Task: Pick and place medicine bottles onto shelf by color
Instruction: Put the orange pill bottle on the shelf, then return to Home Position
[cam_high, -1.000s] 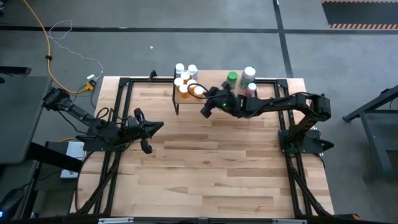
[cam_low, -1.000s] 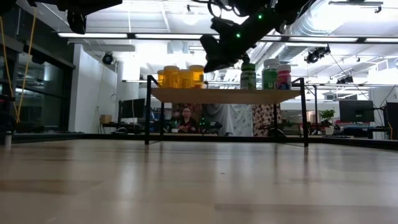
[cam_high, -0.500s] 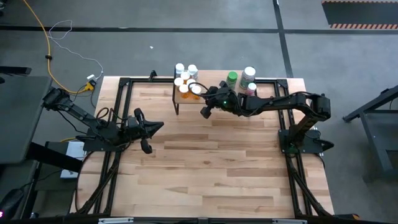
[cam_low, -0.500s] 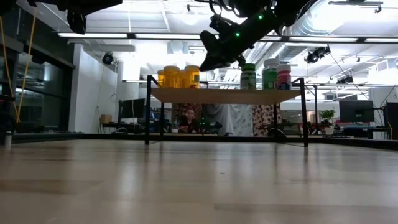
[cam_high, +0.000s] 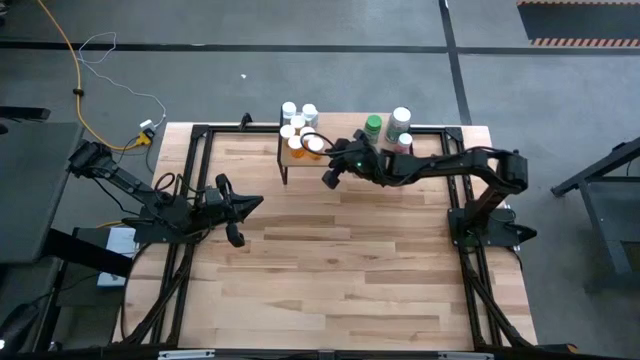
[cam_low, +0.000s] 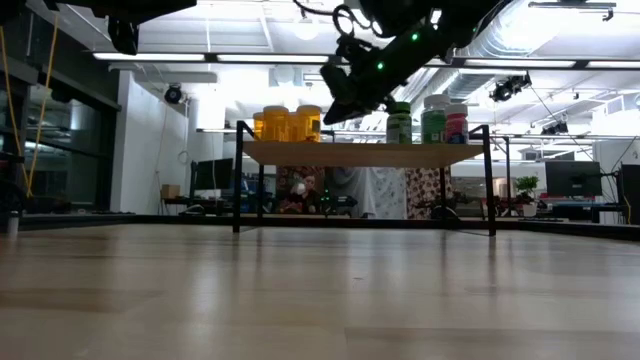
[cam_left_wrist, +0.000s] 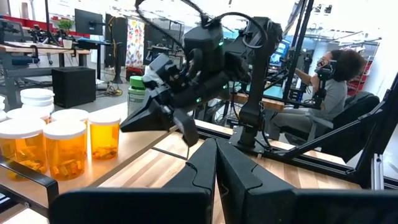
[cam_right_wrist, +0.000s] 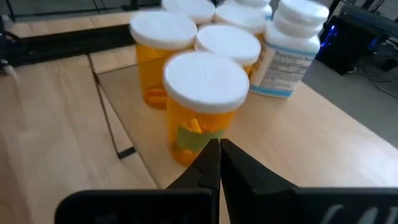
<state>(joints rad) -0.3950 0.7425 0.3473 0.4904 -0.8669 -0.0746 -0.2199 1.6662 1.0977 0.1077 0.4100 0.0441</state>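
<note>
The shelf (cam_low: 365, 153) stands at the table's far edge on thin black legs. Several white-capped orange medicine bottles (cam_high: 300, 135) stand on its left end, also seen in the low view (cam_low: 290, 123). A green bottle (cam_low: 399, 122), a white one (cam_low: 434, 120) and a pink one (cam_low: 457, 123) stand on its right end. My right gripper (cam_right_wrist: 219, 155) is shut and empty. It hovers over the shelf's near edge (cam_high: 328, 180), slanting down toward the nearest orange bottle (cam_right_wrist: 202, 106) without touching it. My left gripper (cam_high: 255, 203) waits shut at the table's left, held level.
A white labelled bottle (cam_right_wrist: 292, 50) stands behind the orange group. Black frame rails (cam_high: 200, 135) run along the table's edges. Bare wooden tabletop (cam_high: 340, 270) lies in front of the shelf. A person sits beyond the table (cam_left_wrist: 333, 87).
</note>
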